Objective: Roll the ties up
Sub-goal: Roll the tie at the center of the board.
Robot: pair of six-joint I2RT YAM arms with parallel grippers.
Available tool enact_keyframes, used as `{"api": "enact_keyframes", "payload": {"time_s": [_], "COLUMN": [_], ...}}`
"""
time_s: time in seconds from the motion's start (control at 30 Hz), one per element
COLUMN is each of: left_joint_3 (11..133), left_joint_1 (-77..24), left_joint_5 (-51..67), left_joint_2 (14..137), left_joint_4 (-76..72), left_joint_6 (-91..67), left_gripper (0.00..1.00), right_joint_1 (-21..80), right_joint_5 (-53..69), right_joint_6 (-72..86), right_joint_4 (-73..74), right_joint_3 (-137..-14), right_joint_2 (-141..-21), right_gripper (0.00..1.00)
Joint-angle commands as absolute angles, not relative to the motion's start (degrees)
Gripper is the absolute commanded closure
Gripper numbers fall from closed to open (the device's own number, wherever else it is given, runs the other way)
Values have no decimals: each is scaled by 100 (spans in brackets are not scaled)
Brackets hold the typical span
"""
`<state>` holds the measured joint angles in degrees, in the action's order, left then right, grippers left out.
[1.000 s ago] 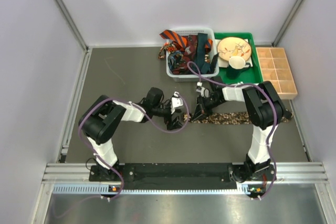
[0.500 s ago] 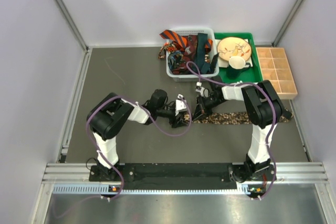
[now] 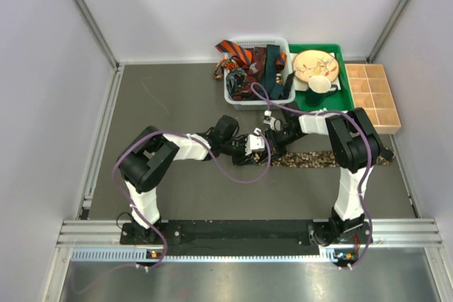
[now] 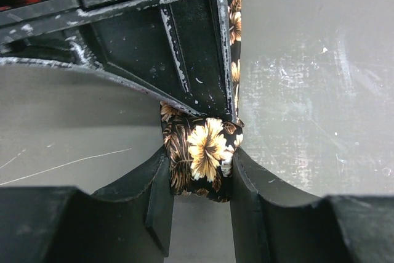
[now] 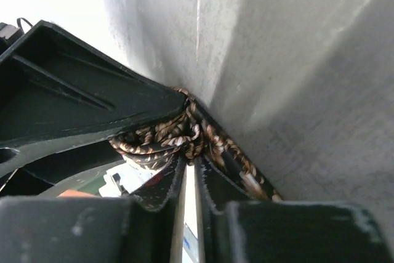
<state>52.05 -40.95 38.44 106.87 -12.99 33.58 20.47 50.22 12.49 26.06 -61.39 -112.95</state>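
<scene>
overhead, we see the left end effector [image 3: 256, 149] and the right end effector [image 3: 273, 139] close together at the left end of a long brown-and-black flowered fabric necktie [image 3: 318, 159], which lies flat on the grey bench [image 3: 177, 97]. from the left wrist, we see that arm's fingers [image 4: 157, 195] clamped on the necktie's rolled end [image 4: 203, 155]. from the right wrist, we see nearly closed fingers [image 5: 163, 198] pinching bunched fabric.
</scene>
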Motion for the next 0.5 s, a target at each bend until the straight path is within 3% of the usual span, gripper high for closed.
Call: {"api": "enact_keyframes", "payload": {"time_s": [0.0, 0.1, 0.47], "left_joint_3": [5423, 5581, 6152], "left_joint_1": [-4183, -4245, -4535], "left_joint_5": [3103, 2901, 2294], "left_joint_2": [10687, 10740, 11039], "left_joint_4": [261, 553, 1133], "left_joint_6": [3735, 3666, 3411], "left_gripper": [79, 80, 79], "right_joint_1": [1960, 1758, 1643], "right_joint_5": [5079, 5352, 5845], "right_joint_6": [985, 827, 1371], "right_joint_4": [2960, 3190, 2399], "right_joint_3": [-6284, -6232, -6029], "right_joint_2": [-10996, -10723, -10617], "right_gripper": [84, 74, 61]}}
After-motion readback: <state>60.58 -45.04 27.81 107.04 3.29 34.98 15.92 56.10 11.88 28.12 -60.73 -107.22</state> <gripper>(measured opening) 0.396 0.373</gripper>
